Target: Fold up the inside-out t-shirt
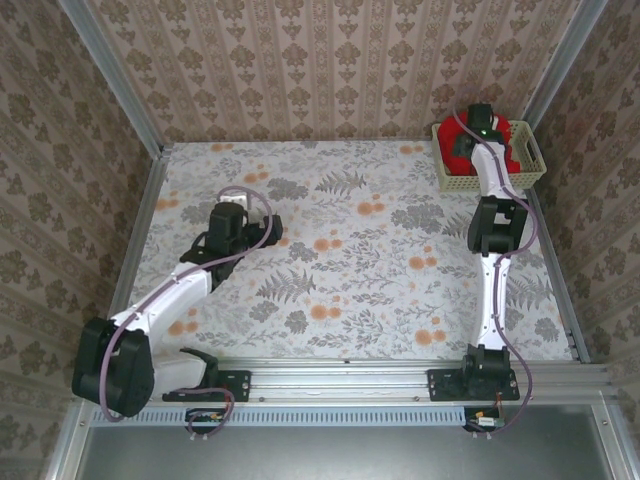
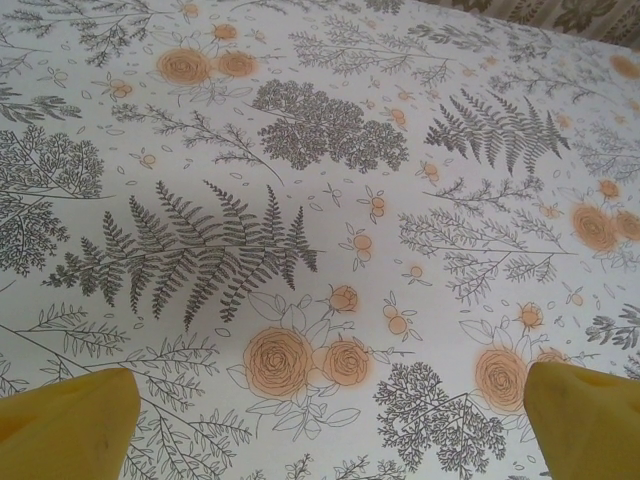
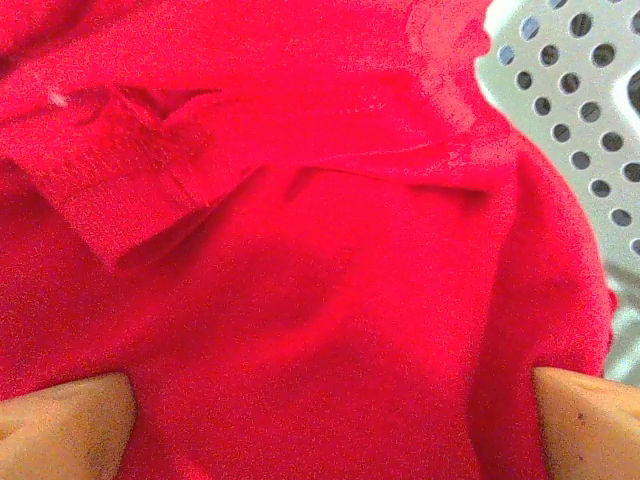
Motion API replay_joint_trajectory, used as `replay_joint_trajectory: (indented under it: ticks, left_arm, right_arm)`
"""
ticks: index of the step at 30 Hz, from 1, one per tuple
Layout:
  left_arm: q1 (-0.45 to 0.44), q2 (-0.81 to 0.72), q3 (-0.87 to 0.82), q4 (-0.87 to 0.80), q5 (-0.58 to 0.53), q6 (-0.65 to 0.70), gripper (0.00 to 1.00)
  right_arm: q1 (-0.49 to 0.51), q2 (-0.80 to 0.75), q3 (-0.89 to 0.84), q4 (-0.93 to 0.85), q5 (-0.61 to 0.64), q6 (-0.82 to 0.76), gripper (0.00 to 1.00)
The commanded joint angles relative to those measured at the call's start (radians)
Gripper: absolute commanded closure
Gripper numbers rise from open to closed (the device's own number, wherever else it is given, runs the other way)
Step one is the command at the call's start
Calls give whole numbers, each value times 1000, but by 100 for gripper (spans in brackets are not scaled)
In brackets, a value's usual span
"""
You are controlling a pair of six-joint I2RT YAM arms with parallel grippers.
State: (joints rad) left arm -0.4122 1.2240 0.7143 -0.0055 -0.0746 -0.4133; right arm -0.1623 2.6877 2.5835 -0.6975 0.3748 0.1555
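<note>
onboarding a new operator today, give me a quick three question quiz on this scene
1. True or false: the red t-shirt lies spread flat on the table.
2. Which claw hangs over the t-shirt? A the left one, B the right one, C both.
3. Fill in: the basket stands in the far ___ corner of the table.

Key
1. False: it is bunched up in the basket.
2. B: the right claw, its fingers wide apart.
3. right
</note>
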Motion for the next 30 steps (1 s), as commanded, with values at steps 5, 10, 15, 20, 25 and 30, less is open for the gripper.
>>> replay_joint_trajectory:
  ticks: [5,10,15,20,25,30]
  left_arm:
    - [-11,21,53,36,-23,16,0]
    - [-13,10,50,29,-26,18,0]
    - [-15,-16,45,21,-31,16,0]
    - [-14,-45,49,4,-29,18,0]
    - [-16,-83,37,-7,-28,19,0]
    - [-16,-138,21,-22,-33,18,0]
  right_arm:
    - [-19,37,44,-58,-108,10,24]
    - [-23,28,54,-45,-183,1,55]
    - [-21,-12,60,-33,-264,26,90]
    - [-15,-85,56,-37,-303,64,100]
    - [15,-198,-13,0,-264,75,100]
    - [51,-346,-199,124,-159,89,100]
